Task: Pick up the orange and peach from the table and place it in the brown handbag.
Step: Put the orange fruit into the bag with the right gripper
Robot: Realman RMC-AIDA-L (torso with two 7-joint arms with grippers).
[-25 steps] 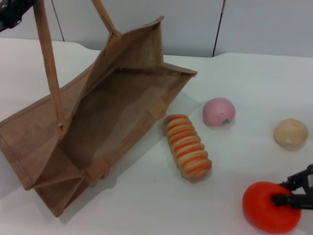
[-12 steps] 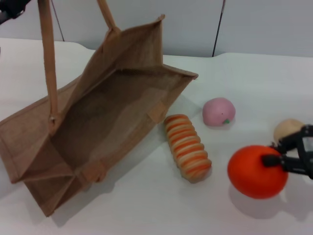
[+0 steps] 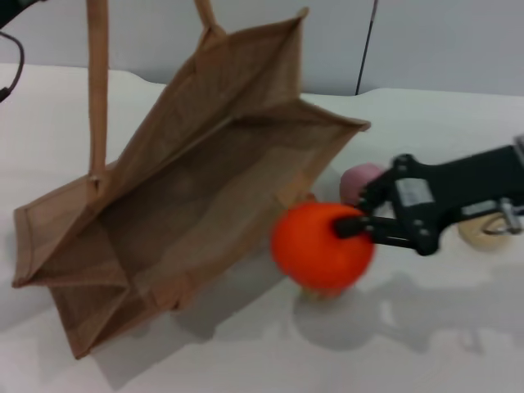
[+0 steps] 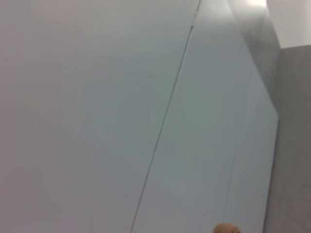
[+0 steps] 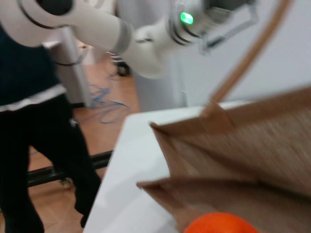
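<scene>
My right gripper [image 3: 350,227] is shut on the orange [image 3: 315,246], a bright red-orange ball held above the table just in front of the open mouth of the brown handbag [image 3: 205,188]. In the right wrist view the orange [image 5: 218,224] shows at the bottom edge, with the handbag [image 5: 252,155] close behind it. The pink peach [image 3: 358,177] lies on the table behind the right gripper, partly hidden by it. The handbag's handles [image 3: 97,90] rise toward my left arm [image 5: 146,34], raised at the far left, where its gripper end is blurred.
A pale beige ball [image 3: 481,232] rests at the right, half hidden by the right arm. The striped ridged item is almost wholly hidden behind the orange. A figure in dark clothes [image 5: 29,111] stands beyond the table's edge [image 5: 119,179]. The left wrist view shows a wall, with a small beige round thing at the bottom edge.
The right gripper has lifted the orange off the table and carried it left to the bag's mouth. The bag and its handles have shifted slightly to the right.
</scene>
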